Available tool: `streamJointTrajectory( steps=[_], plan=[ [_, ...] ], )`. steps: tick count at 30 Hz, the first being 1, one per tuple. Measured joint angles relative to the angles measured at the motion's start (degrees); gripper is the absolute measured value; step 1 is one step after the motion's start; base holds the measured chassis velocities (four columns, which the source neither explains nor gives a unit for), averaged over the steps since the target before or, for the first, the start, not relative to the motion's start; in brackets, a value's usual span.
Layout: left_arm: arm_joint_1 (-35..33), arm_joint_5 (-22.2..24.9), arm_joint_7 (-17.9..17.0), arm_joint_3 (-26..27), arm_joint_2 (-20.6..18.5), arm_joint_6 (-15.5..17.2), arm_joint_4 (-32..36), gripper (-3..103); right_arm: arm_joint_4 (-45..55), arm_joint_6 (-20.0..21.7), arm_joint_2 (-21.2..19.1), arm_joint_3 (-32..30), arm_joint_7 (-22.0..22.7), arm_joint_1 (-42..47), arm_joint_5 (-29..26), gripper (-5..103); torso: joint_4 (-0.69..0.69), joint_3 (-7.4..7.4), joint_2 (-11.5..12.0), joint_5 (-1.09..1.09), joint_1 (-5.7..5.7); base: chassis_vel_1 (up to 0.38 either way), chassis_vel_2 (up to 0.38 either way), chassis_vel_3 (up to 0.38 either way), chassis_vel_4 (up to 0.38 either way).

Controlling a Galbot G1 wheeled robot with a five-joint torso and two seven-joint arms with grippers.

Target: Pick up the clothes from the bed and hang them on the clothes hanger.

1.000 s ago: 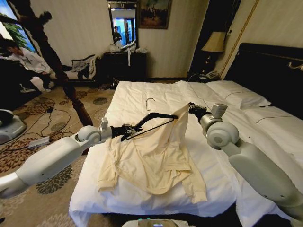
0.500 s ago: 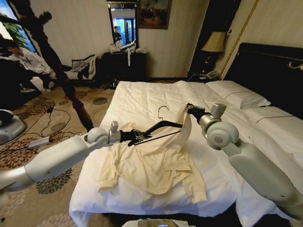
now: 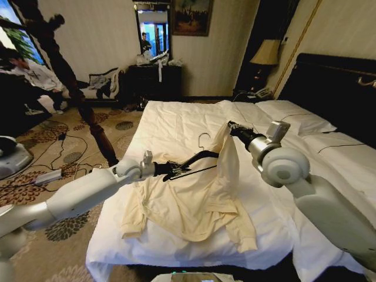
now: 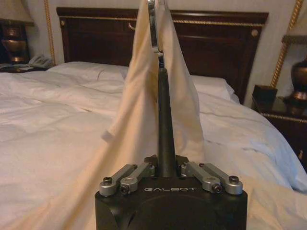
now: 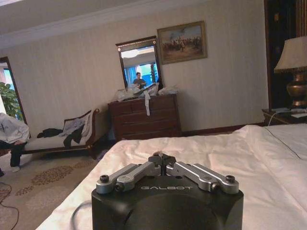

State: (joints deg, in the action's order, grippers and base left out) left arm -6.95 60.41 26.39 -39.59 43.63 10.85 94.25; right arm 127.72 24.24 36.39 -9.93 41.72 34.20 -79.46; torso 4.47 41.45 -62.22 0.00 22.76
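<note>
Black clothes hanger point(image 3: 197, 159) clamped in left tool point(image 3: 167, 170); right tool point(image 3: 231, 126) pinches the clothes point(image 3: 194, 197).

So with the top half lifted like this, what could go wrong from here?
1. The right hand pinches only a small bit of the clothes; most of it lies on the bed, so the fabric might slip free.
2. The left hand holds the clothes hanger at one end, so it could twist or snag the cloth.
</note>
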Motion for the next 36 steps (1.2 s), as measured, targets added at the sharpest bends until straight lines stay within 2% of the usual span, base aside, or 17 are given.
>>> streamJointTrajectory(
  steps=[2, 4, 5, 7, 12, 18, 22, 27, 31, 32, 33, 34, 36],
  plan=[
    [-0.5, 1.45, -1.78, 1.99, 2.25, 0.01, -1.17, 16, 0.47, 0.12, 0.17, -0.31, 0.78, 1.42, -0.34, 0, 0.01, 0.0, 0.0, 0.01, 0.0, 0.0, 0.0, 0.0, 0.0],
    [-0.91, 1.83, -2.29, 2.89, 2.69, 0.01, -1.44, 16, 0.52, 0.15, 0.25, -0.34, 0.91, 1.74, -0.34, 0, 0.02, 0.0, 0.0, 0.02, 0.0, 0.0, 0.0, 0.0, 0.0],
    [-2.2, 2.81, -3.53, 5.18, 3.27, 0.01, -1.79, 16, 0.55, 0.23, 0.49, -0.35, 1.08, 2.26, -0.35, 0, 0.01, 0.0, 0.0, 0.01, 0.0, 0.0, 0.0, 0.0, 0.0],
    [-2.96, 4.07, -4.53, 6.5, 3.49, 0.02, -1.59, 16, 0.56, 0.5, 0.73, -0.08, 1.12, 2.68, -0.45, 0, -0.04, 0.0, 0.0, 0.0, 0.0, 0.0, 0.0, 0.0, 0.0],
    [-2.99, 4.32, -4.72, 6.16, 3.52, 0.19, 0.04, 16, 0.32, 0.86, 1.56, 0.84, 1.14, 2.63, -0.43, 0, -0.01, 0.0, 0.0, 0.0, 0.0, 0.0, 0.0, 0.0, 0.0],
    [-3.02, 3.38, -4.98, 4.5, 3.83, 0.3, 0.59, 16, 2.64, 1.67, 2.58, 1.98, 2.01, 1.38, -4.47, 0, -0.03, 0.0, 0.0, -0.02, 0.0, 0.0, 0.0, 0.0, 0.0],
    [-3.15, 4.08, -5.58, 4.65, 4.57, 0.3, 0.52, 16, 3.85, 2.15, 2.91, 2.18, 2.02, 2.77, -4.94, 0, 0.01, 0.0, 0.0, 0.0, 0.0, 0.0, 0.0, 0.0, 0.0],
    [-3.96, 4.88, -6.06, 5.66, 4.71, 0.14, 0.3, 16, 4.83, 2.07, 3.22, 1.74, 2.05, 3.24, -7.1, 0, -0.01, 0.0, 0.0, 0.0, 0.0, 0.0, 0.0, 0.0, 0.0],
    [-4.78, 5.0, -6.05, 6.37, 4.24, 0.06, 0.51, 16, 6.0, 3.7, 2.16, 0.91, -0.36, 5.06, -7.72, -1, -0.01, 0.0, 0.0, 0.0, 0.0, 0.0, 0.0, 0.0, 0.0],
    [-4.96, 5.07, -6.05, 6.69, 4.23, 0.04, 0.32, 16, 6.54, 3.98, 2.07, 0.73, -0.63, 5.42, -8.62, 5, 0.01, 0.0, 0.0, 0.0, 0.0, 0.0, 0.0, 0.0, 0.0],
    [-4.96, 5.07, -6.05, 6.69, 4.23, 0.04, 0.32, 16, 6.54, 3.98, 2.07, 0.73, -0.63, 5.42, -8.62, 5, 0.01, 0.0, 0.0, 0.0, 0.0, 0.0, 0.0, 0.0, 0.0],
    [-5.27, 5.15, -6.06, 7.27, 4.17, 0.01, 0.18, 16, 7.06, 4.46, 2.15, 0.57, -0.53, 5.52, -10.25, 15, 0.01, 0.0, 0.0, 0.0, 0.0, 0.0, 0.0, 0.0, 0.0],
    [-5.54, 5.22, -6.06, 7.66, 4.09, -0.01, 0.17, 16, 7.31, 4.74, 2.29, 0.44, -0.38, 5.55, -11.25, 15, -0.01, 0.0, 0.0, 0.0, 0.0, 0.0, 0.0, 0.0, 0.0]
  ],
)
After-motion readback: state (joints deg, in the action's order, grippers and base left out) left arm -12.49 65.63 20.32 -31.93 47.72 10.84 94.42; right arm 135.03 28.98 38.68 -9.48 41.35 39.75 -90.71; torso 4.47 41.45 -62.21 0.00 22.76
